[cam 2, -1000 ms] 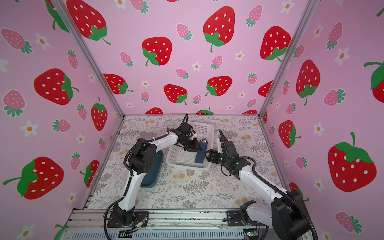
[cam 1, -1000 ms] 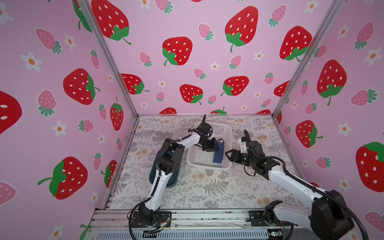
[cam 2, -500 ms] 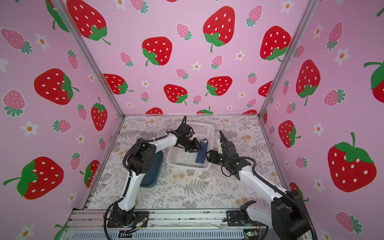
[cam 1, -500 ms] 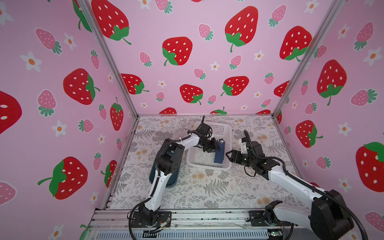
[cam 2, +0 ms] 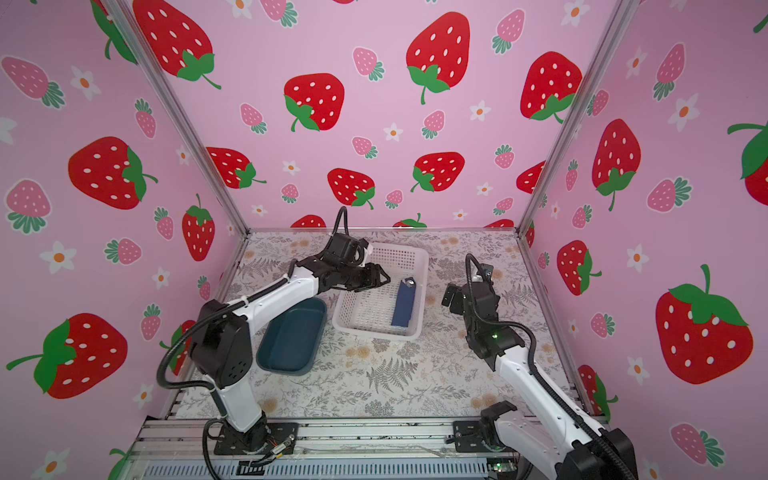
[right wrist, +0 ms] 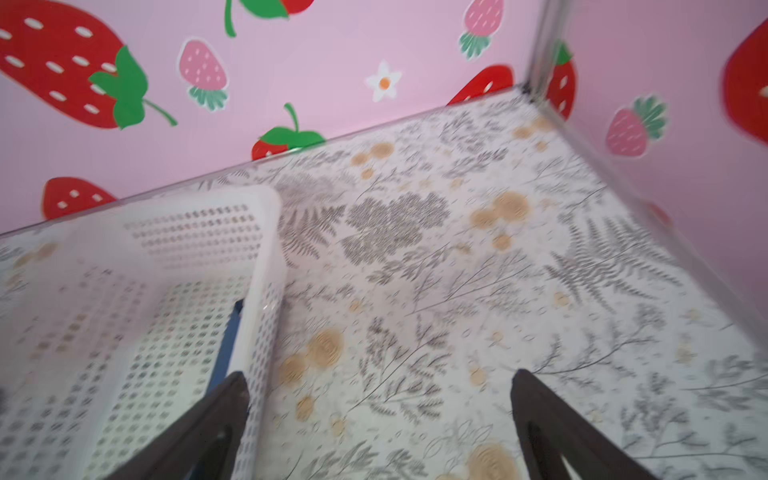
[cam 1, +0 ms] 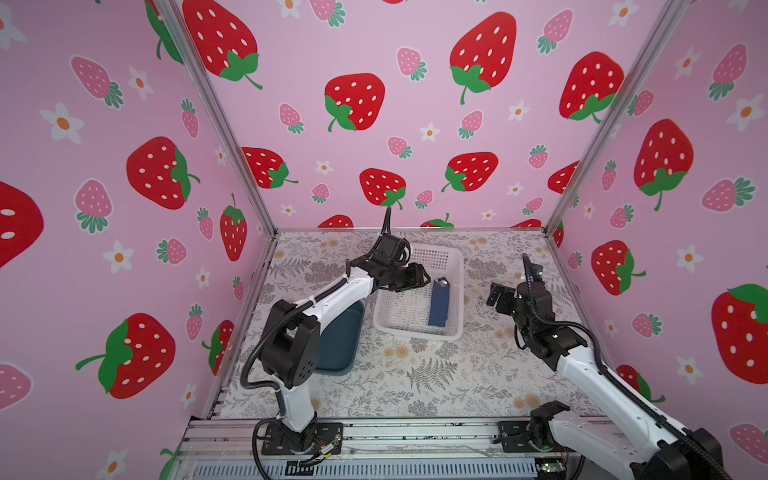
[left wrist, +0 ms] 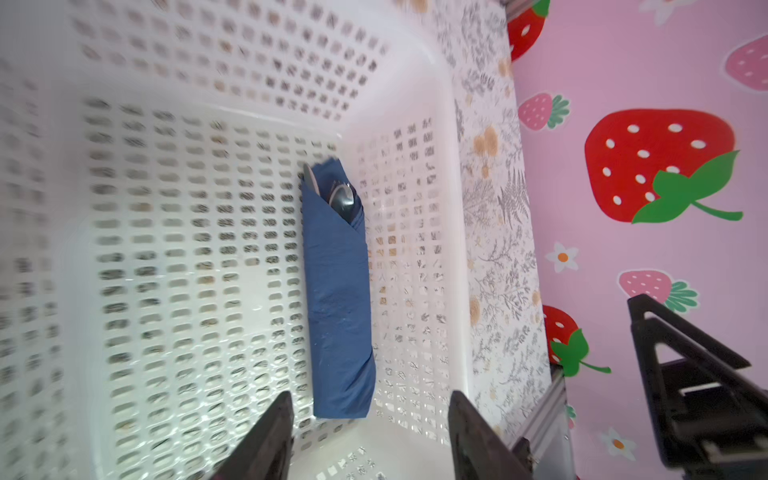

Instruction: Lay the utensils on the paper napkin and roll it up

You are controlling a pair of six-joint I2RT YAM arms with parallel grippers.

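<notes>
Left end effector [left wrist: 370,399] and right end effector [right wrist: 379,374]: jaws apart, empty. Rolled napkin [left wrist: 338,291] runs straight away from left, utensils [left wrist: 343,197] farthest.

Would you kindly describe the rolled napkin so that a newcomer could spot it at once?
Find the white perforated basket at the middle of the floral table. Inside, along its right-hand wall, lies the paper napkin, a navy roll. It alone in the basket is dark, with silver utensils peeking from its far end.
</notes>
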